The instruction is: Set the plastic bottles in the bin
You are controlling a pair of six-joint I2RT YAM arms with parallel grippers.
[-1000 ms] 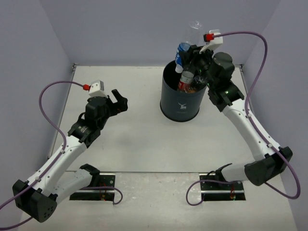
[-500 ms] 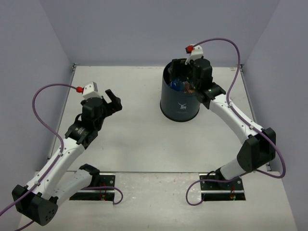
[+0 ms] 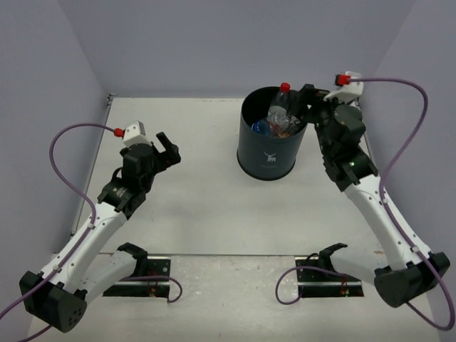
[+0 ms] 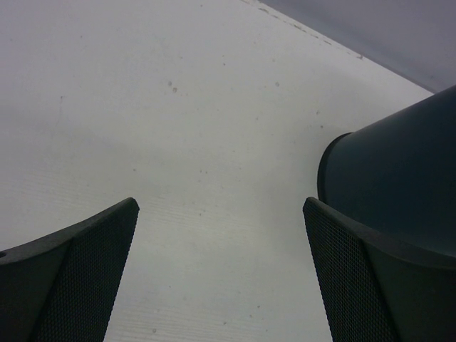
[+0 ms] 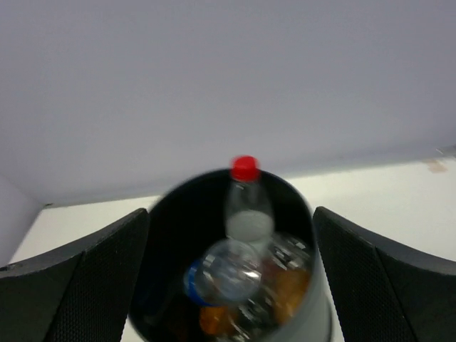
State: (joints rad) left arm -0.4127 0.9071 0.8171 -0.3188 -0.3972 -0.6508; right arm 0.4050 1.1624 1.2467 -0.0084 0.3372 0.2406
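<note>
- Arms reach forward from their bases at the near edge of the table (image 3: 206, 203). The left arm (image 3: 100, 214) is bent and points toward the middle of the table. The right arm (image 3: 377, 206) is stretched up toward the far right corner.
- The left gripper (image 3: 169, 147) hangs above the bare table, well apart from the bin (image 3: 253, 153), on its left side. Its fingers are spread wide and nothing is between them. In the left wrist view only the table surface and the dark wall of the bin at the right are seen.
- The right gripper (image 3: 308, 100) is just beside the far right rim of the bin and looks into it. Its fingers are also spread wide and they hold nothing.
- A purple cable (image 3: 68, 142) loops out from each wrist camera. Nothing stands between the grippers and the bin.
- The bin stands upright near the back wall, its white deer logo (image 3: 270, 157) facing the arms.
- The plastic bottles (image 3: 276, 122) lie in a pile inside the bin. A clear red-capped bottle (image 3: 281, 107) stands nearly upright against the far side, its cap above the rim. Below it are a clear bottle with some blue (image 5: 224, 274) and something orange (image 5: 292, 281). The right wrist view is blurred, so I cannot count them.
</note>
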